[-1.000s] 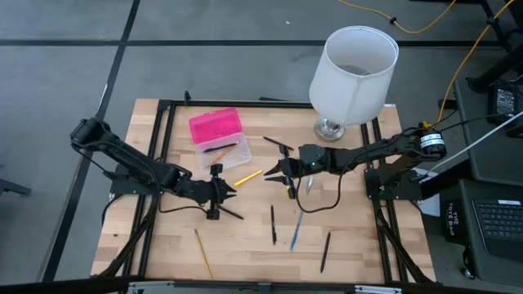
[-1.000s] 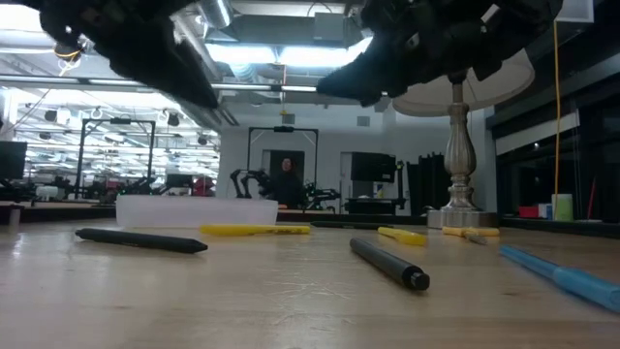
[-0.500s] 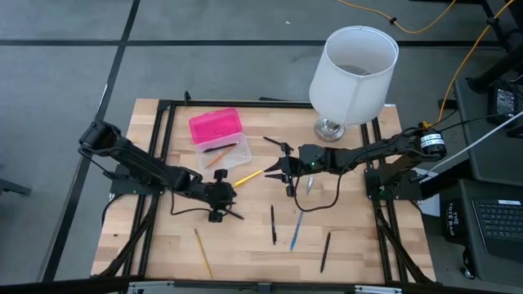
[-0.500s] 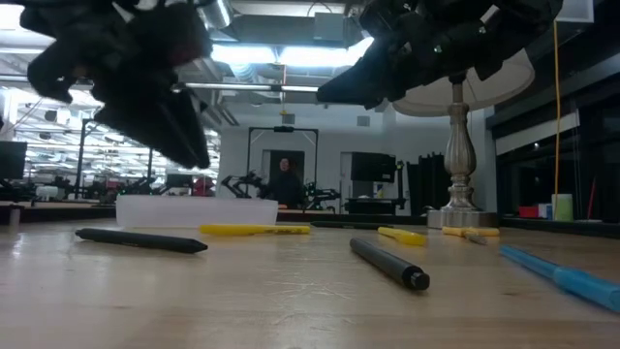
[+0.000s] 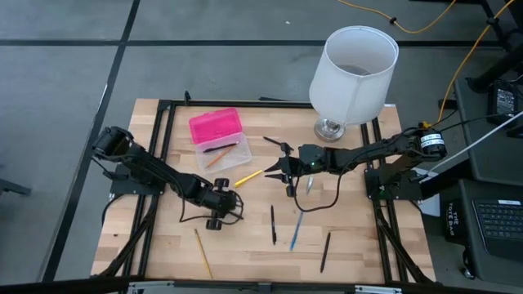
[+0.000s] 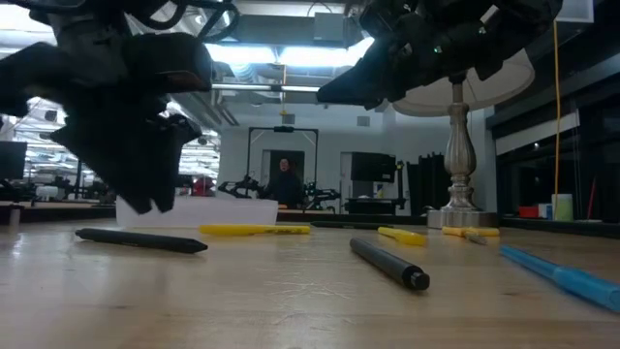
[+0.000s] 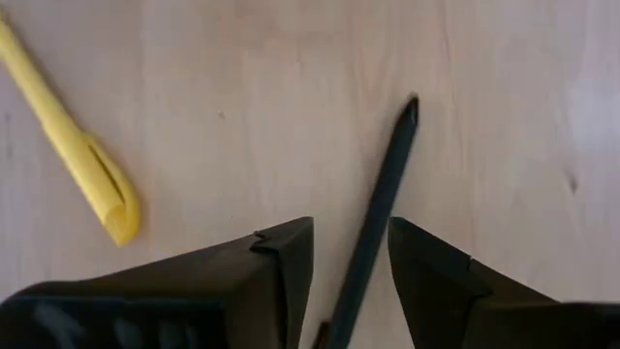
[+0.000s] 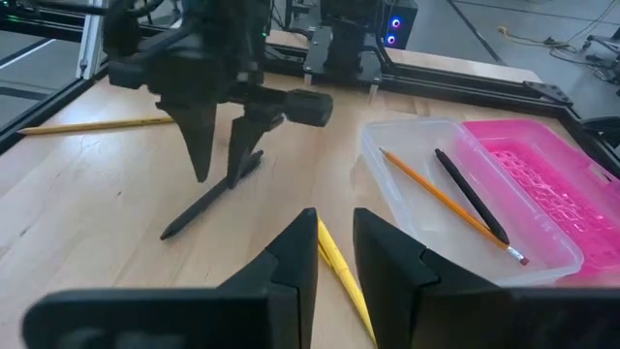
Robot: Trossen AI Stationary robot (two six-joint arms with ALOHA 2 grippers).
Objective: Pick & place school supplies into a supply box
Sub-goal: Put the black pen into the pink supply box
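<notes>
No readable text, labels, brands, numbers or signs appear on the tabletop, the supplies or the box.

A pencil and a black pen (image 8: 455, 199) lie in the supply box (image 5: 219, 140), left of the lamp (image 5: 351, 73).

The tabletop (image 5: 253, 245) is pale, smooth wood in glued strips with a matt finish and faint grain. The supply box (image 8: 513, 194) is plastic: a glossy hot-pink lid with a moulded pattern and a clear translucent base. The black pen (image 7: 373, 218) looks matt, the yellow pen (image 7: 73, 155) smooth plastic. The left pincer (image 7: 351, 281) fingers (image 7: 281, 267) are dark and matt. The lampshade (image 5: 353, 77) looks white and matt.
</notes>
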